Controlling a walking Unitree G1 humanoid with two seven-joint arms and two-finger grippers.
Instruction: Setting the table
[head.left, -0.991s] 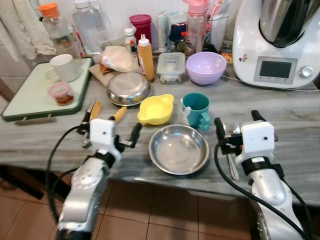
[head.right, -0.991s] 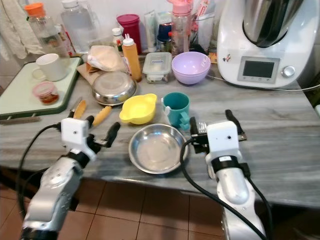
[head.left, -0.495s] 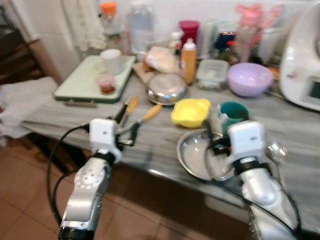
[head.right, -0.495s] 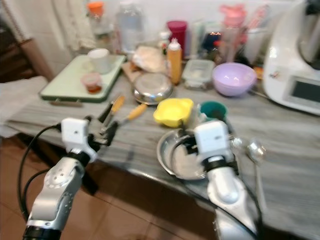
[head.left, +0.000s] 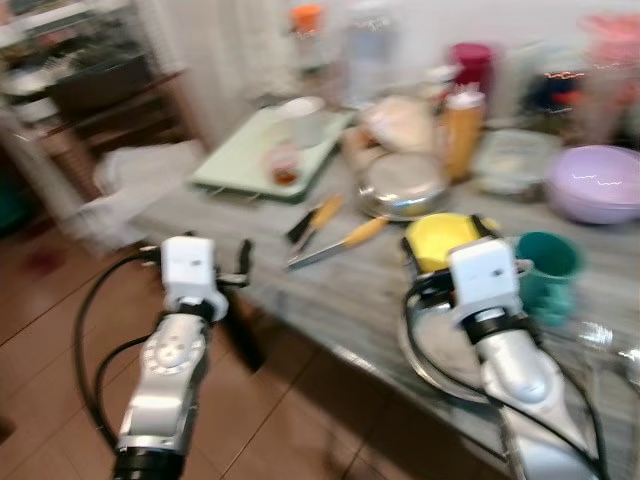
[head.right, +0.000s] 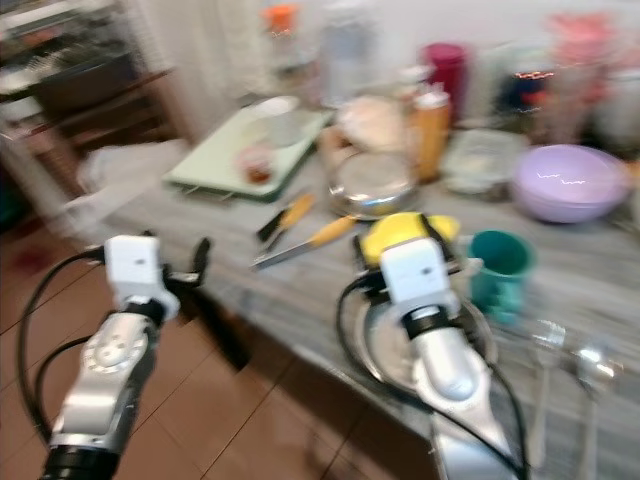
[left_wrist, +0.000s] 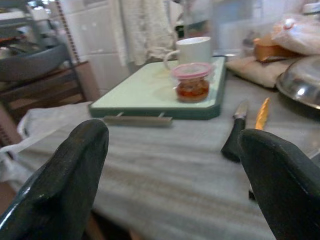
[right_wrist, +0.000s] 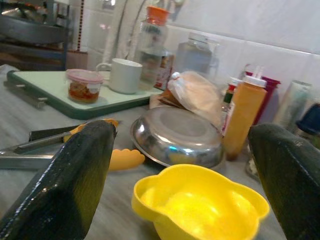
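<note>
left gripper (left_wrist: 170, 165) hovering spread, empty, off counter edge | right gripper (right_wrist: 182, 180) hanging spread, empty, over yellow bowl (right_wrist: 200, 207) beside steel plate (head.left: 440, 350) | risk: views blurring, so a reach may be knocking teal cup (head.left: 545, 272) or knives (head.left: 330, 232)

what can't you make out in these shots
- Flat steel plate, eye views: mostly hidden behind the right claw and its arm.
- Spoons at the counter's right end, right eye view: blurred by camera motion, cut by the frame edge.
- Contents of the small pink-lidded jar, left wrist view: reddish, too small to identify.
- Bottle labels at the back: blurred, unreadable.
</note>
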